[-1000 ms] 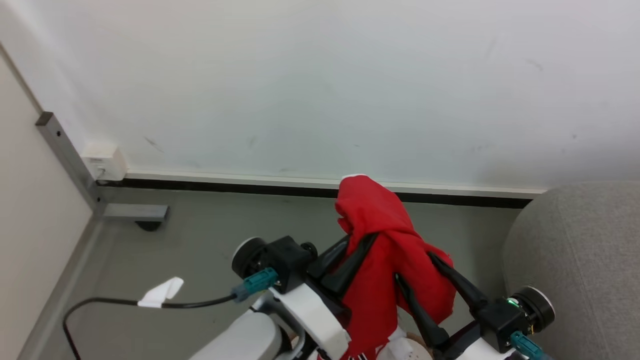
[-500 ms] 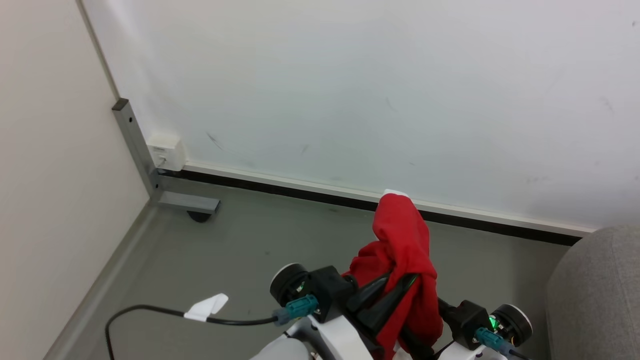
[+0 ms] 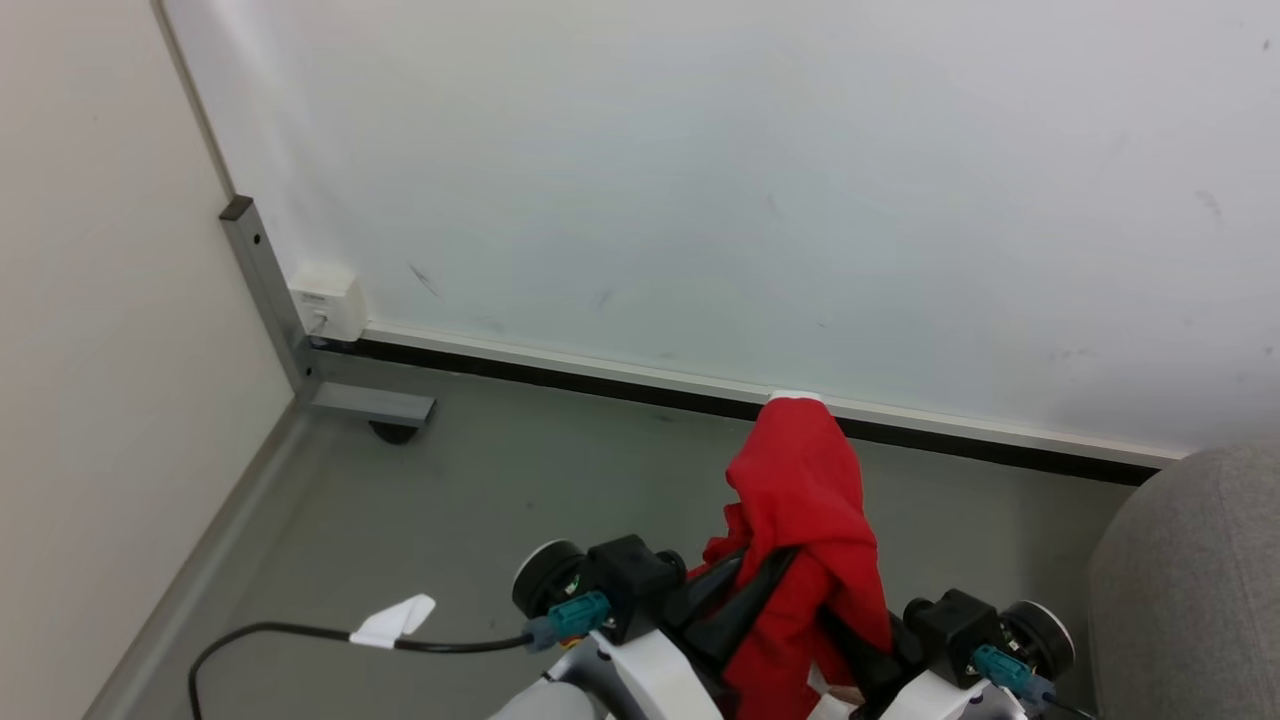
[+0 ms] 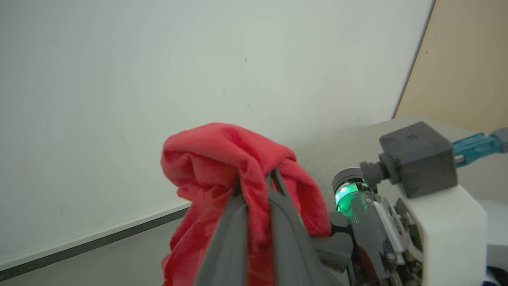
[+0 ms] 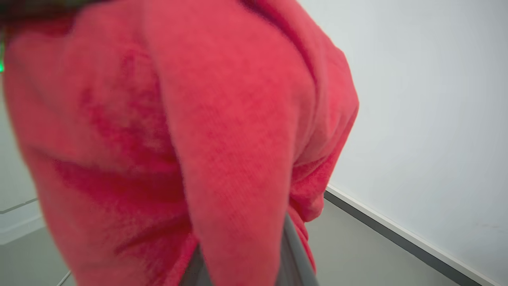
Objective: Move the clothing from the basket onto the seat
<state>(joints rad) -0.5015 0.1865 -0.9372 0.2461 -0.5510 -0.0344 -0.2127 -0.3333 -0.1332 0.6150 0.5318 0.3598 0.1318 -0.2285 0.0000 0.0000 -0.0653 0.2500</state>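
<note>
1. A pale wall (image 3: 700, 200) rises behind the grey floor (image 3: 500, 480).
2. The seat (image 3: 1190, 580) shows as a rounded grey corner at the lower right of the head view, apart from the clothing.
3. The clothing (image 3: 800, 500), a red bundle, hangs in the air above the floor, draped over both tools.
4. The left tool (image 4: 256, 182) is clamped on a fold of it.
5. The right tool (image 3: 862, 655) sits under the cloth; whether its fingers are together I cannot tell.
6. A black cable (image 3: 300, 632) with a white tag (image 3: 393, 620) hangs from the left arm.
</note>
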